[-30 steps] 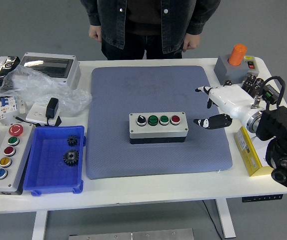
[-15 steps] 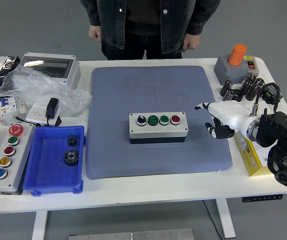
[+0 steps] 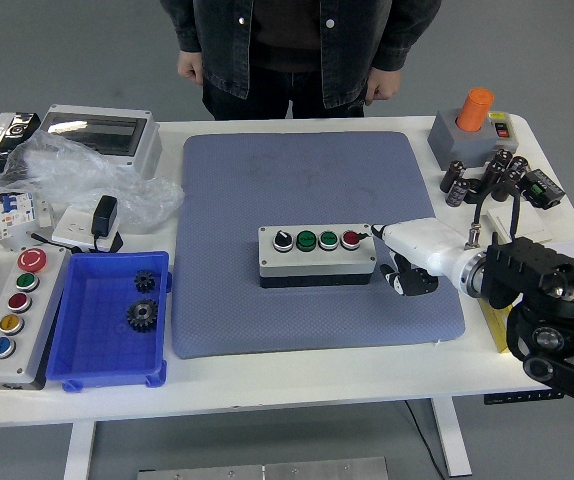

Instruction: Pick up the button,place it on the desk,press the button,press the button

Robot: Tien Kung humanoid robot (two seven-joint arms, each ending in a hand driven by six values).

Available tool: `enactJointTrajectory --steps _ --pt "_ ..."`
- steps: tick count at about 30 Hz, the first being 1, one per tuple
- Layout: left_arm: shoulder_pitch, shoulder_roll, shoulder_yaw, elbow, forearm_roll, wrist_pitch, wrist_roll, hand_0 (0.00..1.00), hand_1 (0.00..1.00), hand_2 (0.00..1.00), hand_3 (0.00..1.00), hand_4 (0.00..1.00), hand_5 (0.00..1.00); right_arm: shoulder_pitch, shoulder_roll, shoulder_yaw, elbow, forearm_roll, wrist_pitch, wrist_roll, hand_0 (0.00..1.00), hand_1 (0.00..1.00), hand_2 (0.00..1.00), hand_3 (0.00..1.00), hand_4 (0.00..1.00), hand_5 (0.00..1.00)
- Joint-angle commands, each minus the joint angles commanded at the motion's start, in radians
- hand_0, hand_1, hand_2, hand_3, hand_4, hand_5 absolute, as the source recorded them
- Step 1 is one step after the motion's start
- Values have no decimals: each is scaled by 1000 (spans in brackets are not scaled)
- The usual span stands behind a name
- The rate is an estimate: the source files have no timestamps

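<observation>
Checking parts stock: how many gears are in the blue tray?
2, both in the blue tray: a small gear near its far wall, a bigger gear just in front. None look hidden.

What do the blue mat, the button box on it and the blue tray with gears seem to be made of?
The blue mat looks like soft foam or rubber: matte, finely dimpled surface. The button box seems hard plastic: a smooth pale grey lid over a dark base, with glossy coloured caps. The blue tray looks like moulded plastic with a slight sheen. Its gears appear dark metal, though plastic is possible.

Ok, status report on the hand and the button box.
Right hand at red button, index finger extended. Button box flat on mat. Nothing in the way.
</observation>
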Motion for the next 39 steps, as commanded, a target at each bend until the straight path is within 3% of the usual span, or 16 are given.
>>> enactJointTrajectory --steps 20,39 --pt "1 1 3 1 -1 0 -2 681 723 644 642 661 419 43 46 -45 -21 13 -14 5 372 353 204 888 395 2" --pt "0 0 -7 1 4 -1 -8 682 723 645 642 662 423 51 47 -60 -74 30 -26 22 356 345 200 878 390 2"
